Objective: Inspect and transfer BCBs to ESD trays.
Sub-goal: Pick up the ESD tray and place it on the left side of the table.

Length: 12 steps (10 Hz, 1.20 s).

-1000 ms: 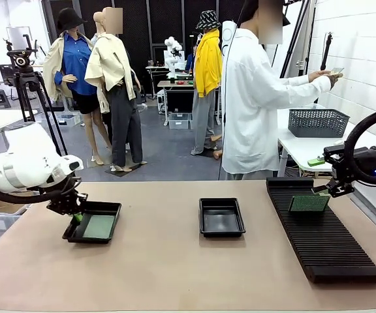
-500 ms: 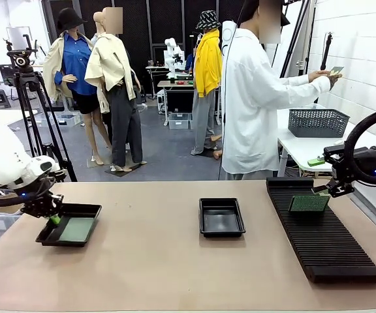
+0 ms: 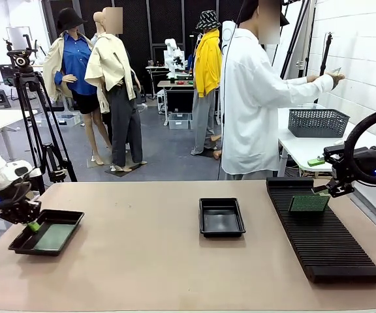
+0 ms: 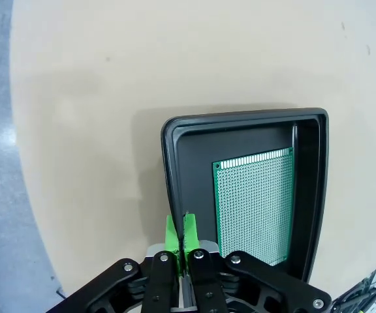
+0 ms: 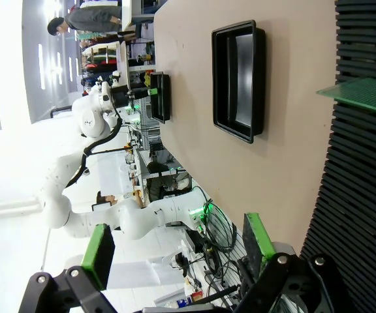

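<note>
Two ESD trays sit on the table. Left tray point(image 3: 62, 212), its rim pinched in the closed left gripper point(image 4: 179, 228), holds one BCB point(image 4: 256, 205) lying flat; middle tray point(image 3: 220, 200) sits well apart. Another BCB point(image 3: 308, 203) rests on the slotted rack point(image 3: 325, 241) near the right gripper point(image 5: 176, 236), jaws spread wide.

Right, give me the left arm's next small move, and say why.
Probably keep the left tool shut and slide the tray a little further left, then let go. The tool is clamped shut on the tray's rim, the BCB lies flat inside, and the tray is close to the table's edge, so only a short slide is left before letting go.
</note>
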Tool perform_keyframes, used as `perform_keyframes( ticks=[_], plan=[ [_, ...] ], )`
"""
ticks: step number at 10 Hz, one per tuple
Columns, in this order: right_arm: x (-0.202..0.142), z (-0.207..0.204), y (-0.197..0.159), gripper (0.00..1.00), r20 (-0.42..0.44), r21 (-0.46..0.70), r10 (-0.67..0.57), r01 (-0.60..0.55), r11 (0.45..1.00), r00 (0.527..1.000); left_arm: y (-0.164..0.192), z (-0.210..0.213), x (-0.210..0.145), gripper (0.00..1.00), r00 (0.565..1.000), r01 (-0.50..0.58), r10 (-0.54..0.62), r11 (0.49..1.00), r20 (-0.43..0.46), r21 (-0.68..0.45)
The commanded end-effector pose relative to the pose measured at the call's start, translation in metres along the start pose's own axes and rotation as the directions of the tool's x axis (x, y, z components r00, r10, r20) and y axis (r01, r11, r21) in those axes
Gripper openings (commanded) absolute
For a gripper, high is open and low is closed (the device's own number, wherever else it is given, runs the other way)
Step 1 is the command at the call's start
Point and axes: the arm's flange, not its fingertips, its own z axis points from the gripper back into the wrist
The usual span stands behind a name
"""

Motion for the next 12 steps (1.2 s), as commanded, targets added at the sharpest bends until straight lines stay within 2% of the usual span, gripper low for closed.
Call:
perform_keyframes(
  ticks=[1,7,12],
  plan=[
    [-0.001,-0.002,0.002,1.0,0.006,-0.015,-0.008,0.008,1.0,1.0,0.027,0.006,-0.002,0.0,1.0,-0.023,0.024,0.999,0.012,-0.048],
    [-0.001,-0.002,0.002,1.0,0.006,-0.015,-0.008,0.008,1.0,1.0,0.068,0.021,-0.01,0.0,0.988,-0.104,0.111,0.992,0.108,-0.069],
    [-0.001,-0.002,0.002,1.0,0.006,-0.015,-0.008,0.008,1.0,1.0,0.077,0.028,-0.011,0.0,0.987,-0.109,0.115,0.992,0.116,-0.058]
  ],
)
